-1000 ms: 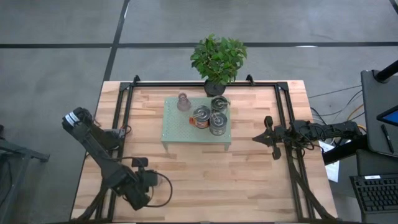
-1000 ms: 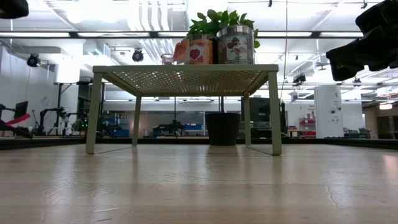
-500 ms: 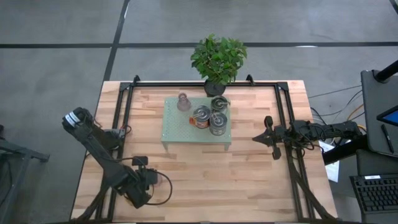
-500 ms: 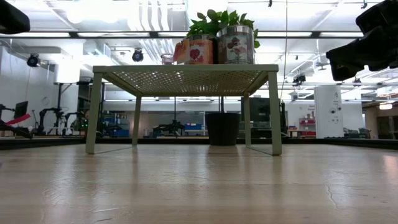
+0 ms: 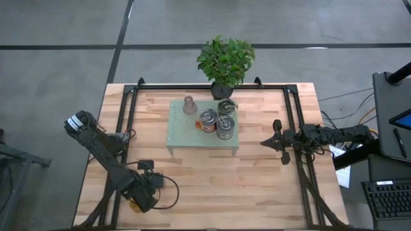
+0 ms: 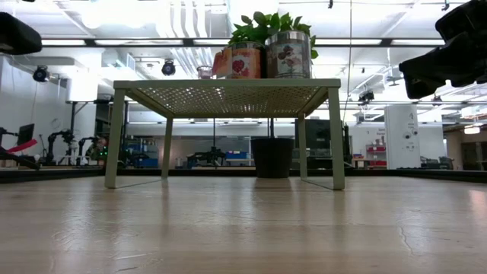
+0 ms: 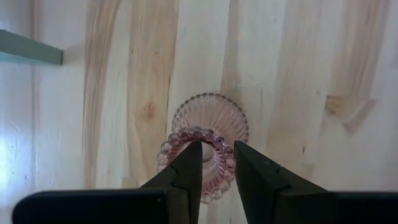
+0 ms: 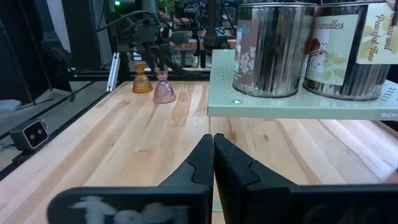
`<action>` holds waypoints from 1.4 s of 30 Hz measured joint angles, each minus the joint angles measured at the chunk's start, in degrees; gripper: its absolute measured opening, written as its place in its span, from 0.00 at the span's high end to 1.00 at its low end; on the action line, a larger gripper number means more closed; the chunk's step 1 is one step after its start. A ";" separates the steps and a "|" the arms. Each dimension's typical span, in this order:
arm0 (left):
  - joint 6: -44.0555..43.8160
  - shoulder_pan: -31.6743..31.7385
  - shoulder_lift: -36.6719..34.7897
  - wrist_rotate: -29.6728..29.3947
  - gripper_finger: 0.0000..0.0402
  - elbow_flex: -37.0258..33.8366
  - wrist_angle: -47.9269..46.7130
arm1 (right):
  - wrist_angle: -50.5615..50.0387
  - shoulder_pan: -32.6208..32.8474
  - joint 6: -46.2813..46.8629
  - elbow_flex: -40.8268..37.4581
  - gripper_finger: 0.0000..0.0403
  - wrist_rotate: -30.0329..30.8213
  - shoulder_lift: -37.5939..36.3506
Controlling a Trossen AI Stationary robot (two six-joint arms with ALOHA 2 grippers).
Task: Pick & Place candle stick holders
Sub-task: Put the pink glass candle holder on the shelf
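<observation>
High view looks straight down on the whole bench (image 5: 212,179). Low view sits at bench level, facing the stand (image 6: 224,87). 2 wrist views look close past their arms; the right shares the stand.

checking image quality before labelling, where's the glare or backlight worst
Low view: ceiling lights behind leave the pale green perforated stand backlit and the wooden table sheened. Left wrist view: a bright washed patch along one edge of the wood, the pink ribbed glass holder still crisp.

Left gripper (image 7: 213,163) sits low near the tabletop's front-left corner, fingers partly spread. Right gripper (image 8: 213,155) hovers by the right edge, fingers pressed together.
</observation>
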 joint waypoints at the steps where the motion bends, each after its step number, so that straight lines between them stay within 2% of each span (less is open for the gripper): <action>1: 0.26 0.06 0.00 0.00 0.78 -0.07 0.03 | 0.01 0.00 0.04 0.00 0.98 0.01 0.00; 13: 0.52 0.67 -0.20 -0.79 0.79 -2.40 2.36 | 0.01 0.00 0.15 0.00 0.98 0.00 -0.02; 22: 0.62 0.84 -0.15 -1.90 0.93 -2.08 1.89 | 0.01 0.00 0.15 0.00 0.98 0.00 -0.02; 26: 0.62 1.07 -0.13 -2.00 0.94 -1.83 1.90 | 0.00 0.00 0.15 0.00 0.98 0.01 -0.02; 32: 1.00 1.76 0.22 -2.51 0.92 1.67 3.05 | 0.01 0.00 0.15 0.00 0.98 0.01 -0.02; 36: 3.73 2.43 0.17 -3.91 0.96 5.00 2.90 | 0.00 0.00 0.15 0.00 0.98 0.01 -0.02; 42: 10.04 3.82 0.17 -5.36 0.96 10.80 2.16 | 0.00 0.00 0.15 0.00 0.98 0.01 -0.02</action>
